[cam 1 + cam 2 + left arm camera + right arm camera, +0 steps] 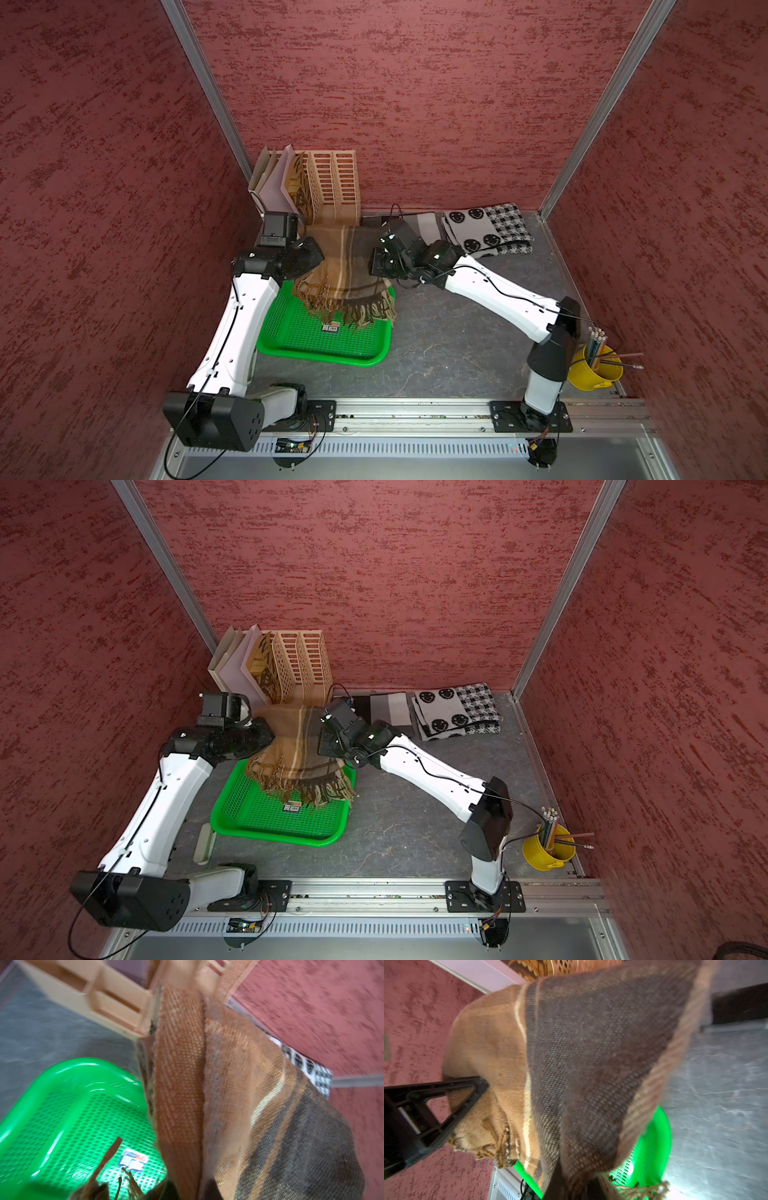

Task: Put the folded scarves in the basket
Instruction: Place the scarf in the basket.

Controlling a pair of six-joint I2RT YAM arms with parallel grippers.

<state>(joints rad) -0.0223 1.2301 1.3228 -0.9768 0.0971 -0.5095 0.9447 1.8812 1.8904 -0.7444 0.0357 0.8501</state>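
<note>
Your left gripper (316,254) is clenched on the left edge of the scarf (340,266), and your right gripper (376,266) is clenched on its right edge. The brown checked cloth hangs slung between the two, lifted off the table (449,340); both top views show this.

The scarf hangs over the far part of the basket (316,356), which sits flat on the table below the grippers and a little nearer to you. Its fringe dangles over the green mesh close to the label (331,328); you cannot tell whether it touches.

In the left wrist view the cloth (228,1095) hangs beside the basket (62,1076). The file rack (336,187) stands just behind the scarf, and other folded cloths (486,232) lie well apart to the right.
</note>
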